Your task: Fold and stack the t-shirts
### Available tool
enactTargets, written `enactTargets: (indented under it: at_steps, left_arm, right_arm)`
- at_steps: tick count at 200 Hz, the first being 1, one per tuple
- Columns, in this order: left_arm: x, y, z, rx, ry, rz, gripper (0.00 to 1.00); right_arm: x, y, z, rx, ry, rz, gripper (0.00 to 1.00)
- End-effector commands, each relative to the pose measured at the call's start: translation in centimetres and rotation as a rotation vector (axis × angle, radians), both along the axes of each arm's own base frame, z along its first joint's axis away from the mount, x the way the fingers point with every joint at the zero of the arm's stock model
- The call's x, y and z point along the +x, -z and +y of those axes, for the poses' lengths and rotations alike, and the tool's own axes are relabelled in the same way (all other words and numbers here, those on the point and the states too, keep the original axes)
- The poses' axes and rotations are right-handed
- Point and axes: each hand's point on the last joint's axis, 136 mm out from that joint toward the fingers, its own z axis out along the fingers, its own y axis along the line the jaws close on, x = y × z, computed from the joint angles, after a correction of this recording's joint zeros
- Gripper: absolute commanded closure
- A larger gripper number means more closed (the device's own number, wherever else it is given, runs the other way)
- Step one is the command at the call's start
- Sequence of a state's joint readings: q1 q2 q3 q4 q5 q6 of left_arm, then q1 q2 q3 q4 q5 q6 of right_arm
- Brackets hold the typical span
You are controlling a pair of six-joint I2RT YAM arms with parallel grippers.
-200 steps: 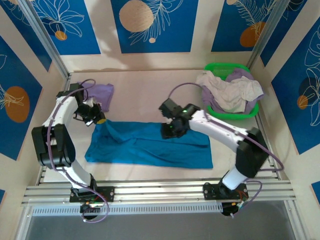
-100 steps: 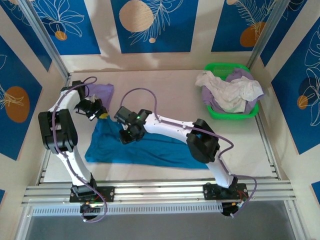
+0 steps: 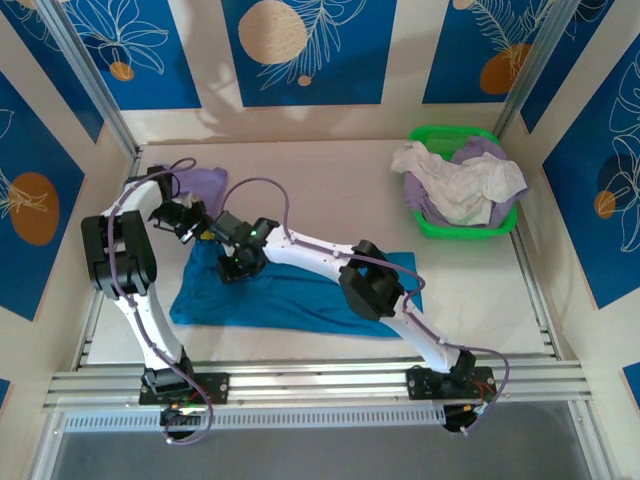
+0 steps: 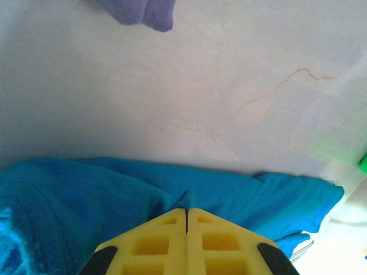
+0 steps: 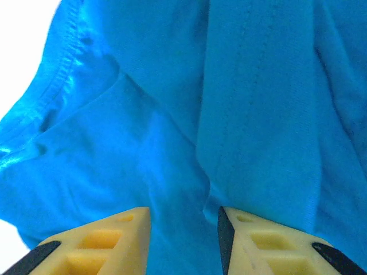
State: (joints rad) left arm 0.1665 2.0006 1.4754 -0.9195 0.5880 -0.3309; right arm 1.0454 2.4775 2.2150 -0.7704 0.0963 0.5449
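looking down from above, the teal t-shirt [image 3: 300, 295] is spread flat on the surface [image 3: 330, 180], close to the arm bases. left gripper [image 3: 207, 233] sits at its far left corner, jaws pressed together on a little peak of the teal cloth. right gripper [image 3: 232, 268] is reached across just beside it, low over the same shirt, jaws apart with a crease running into the gap. a lavender t-shirt [image 3: 205, 183] lies folded just past that corner, and the green basket [image 3: 440, 135] at far right holds a heap of white and lilac shirts [image 3: 460, 185].
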Motion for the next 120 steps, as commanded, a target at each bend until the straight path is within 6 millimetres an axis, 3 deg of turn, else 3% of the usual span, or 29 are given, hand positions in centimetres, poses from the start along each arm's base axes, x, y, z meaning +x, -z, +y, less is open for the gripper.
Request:
enactTargets:
  at_steps: [1, 47, 67, 120]
  left_arm:
    - [0.8, -0.5, 0.4, -0.025, 0.006, -0.027, 1.0]
    - [0.4, 0.1, 0.4, -0.023, 0.016, -0.017, 1.0]
    - [0.1, 0.2, 0.4, -0.019, 0.018, -0.012, 1.0]
    - [-0.2, 0.4, 0.5, -0.014, 0.022, -0.01, 1.0]
  right_arm:
    - [0.3, 1.2, -0.8, -0.053, 0.023, 0.042, 0.62]
    - [1.1, 2.8, -2.5, -0.142, 0.073, 0.02, 0.62]
    - [1.0, 2.9, -2.3, -0.124, 0.068, 0.038, 0.63]
    - [0.7, 2.4, -2.2, -0.096, 0.062, 0.068, 0.76]
